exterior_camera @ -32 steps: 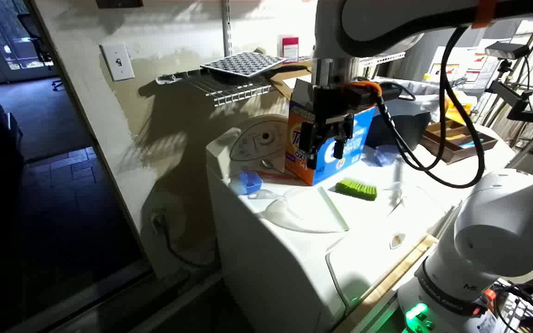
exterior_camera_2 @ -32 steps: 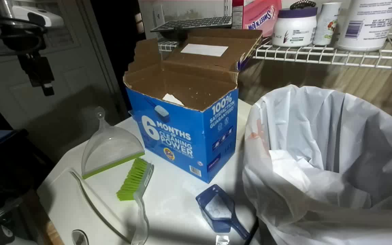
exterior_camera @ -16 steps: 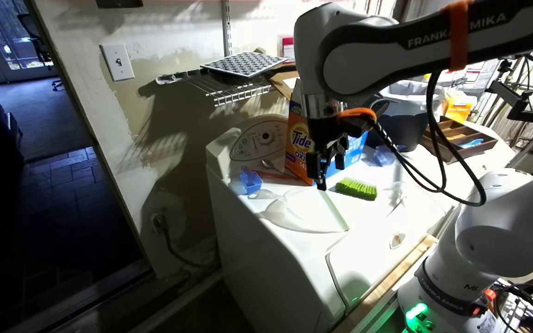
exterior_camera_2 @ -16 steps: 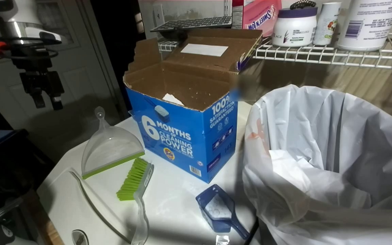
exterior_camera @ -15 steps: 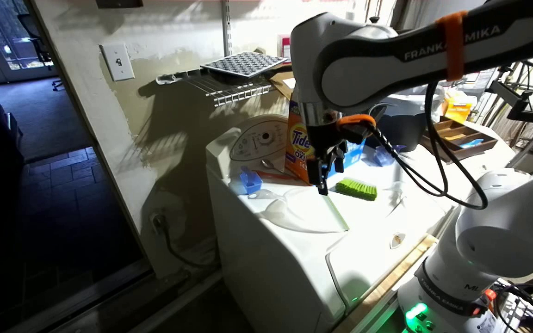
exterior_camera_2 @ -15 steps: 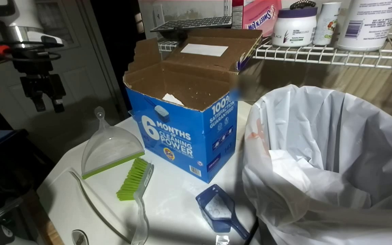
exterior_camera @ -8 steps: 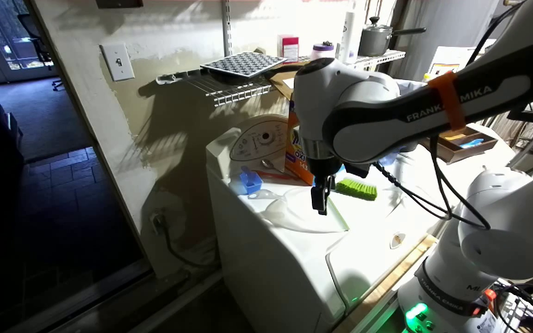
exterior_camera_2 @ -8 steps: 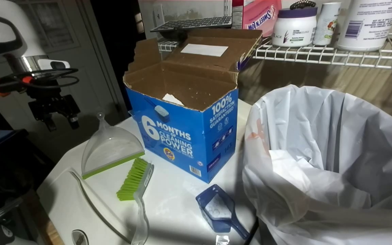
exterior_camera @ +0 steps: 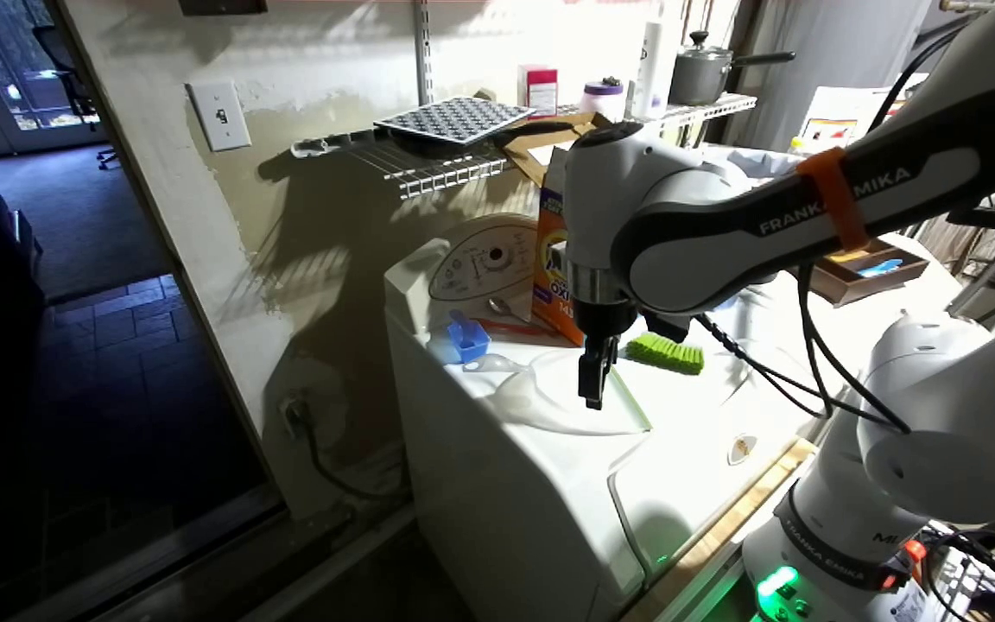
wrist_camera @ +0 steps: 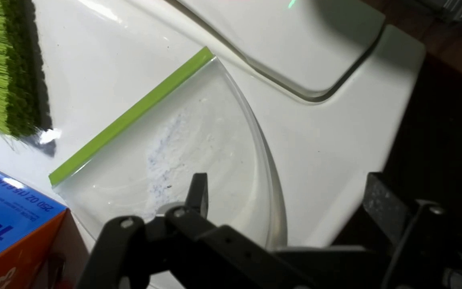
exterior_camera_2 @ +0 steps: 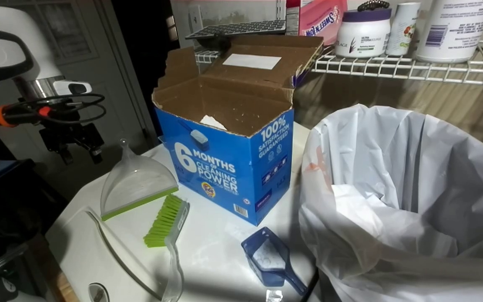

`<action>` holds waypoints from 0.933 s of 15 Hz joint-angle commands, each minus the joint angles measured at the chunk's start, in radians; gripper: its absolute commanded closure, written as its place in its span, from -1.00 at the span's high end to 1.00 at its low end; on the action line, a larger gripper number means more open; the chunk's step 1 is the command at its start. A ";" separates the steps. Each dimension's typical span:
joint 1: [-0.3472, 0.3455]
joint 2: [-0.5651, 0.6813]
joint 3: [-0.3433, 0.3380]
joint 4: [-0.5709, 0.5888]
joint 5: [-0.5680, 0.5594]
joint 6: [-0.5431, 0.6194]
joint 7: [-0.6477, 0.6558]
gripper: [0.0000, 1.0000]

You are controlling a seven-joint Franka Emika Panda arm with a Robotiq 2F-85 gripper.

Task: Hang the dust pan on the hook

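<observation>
A couple of seconds before, the black two-fingered robot claw (exterior_camera_2: pixel 82 156) had hung noticeably higher; by now it had come down, and from where I stood it hovered near the wide, see-through plastic dust pan (exterior_camera_2: pixel 141 178) with the green lip, its fingers (wrist_camera: pixel 199 192) well apart. The dust pan lay in the same spot, on the white appliance top (exterior_camera_2: pixel 212 251), beside the orange-and-blue cardboard box (exterior_camera_2: pixel 224 167) and the hand brush (exterior_camera_2: pixel 166 224) with green bristles.
</observation>
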 commanded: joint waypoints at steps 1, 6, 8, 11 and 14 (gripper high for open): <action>0.025 0.038 -0.038 0.002 0.024 0.084 -0.085 1.00; 0.046 0.099 -0.112 0.001 0.078 0.238 -0.217 1.00; 0.054 0.125 -0.143 0.001 0.126 0.259 -0.261 1.00; 0.071 0.152 -0.173 0.001 0.207 0.247 -0.315 1.00; 0.056 0.179 -0.154 0.001 0.213 0.235 -0.293 1.00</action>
